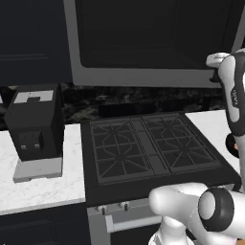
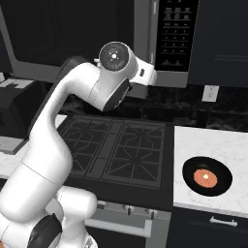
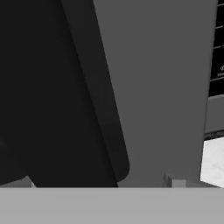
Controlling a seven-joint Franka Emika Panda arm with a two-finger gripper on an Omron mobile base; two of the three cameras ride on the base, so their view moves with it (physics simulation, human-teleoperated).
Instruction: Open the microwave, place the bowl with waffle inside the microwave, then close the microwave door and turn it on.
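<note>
The microwave hangs above the stove, its keypad strip on the right. The microwave door is slightly open, with dark glass and a grey frame. Its slim dark handle runs down the door's right edge and ends just ahead of my hand. My gripper is open, held close to the door, with the handle's lower end in line between the fingertips. Nothing is in the jaws. The bowl with waffle sits on the white counter right of the stove, far below my hand.
A black stove with grates lies under the microwave. A black coffee machine stands on the left counter. A wall outlet is behind the right counter. My raised arm spans over the stove.
</note>
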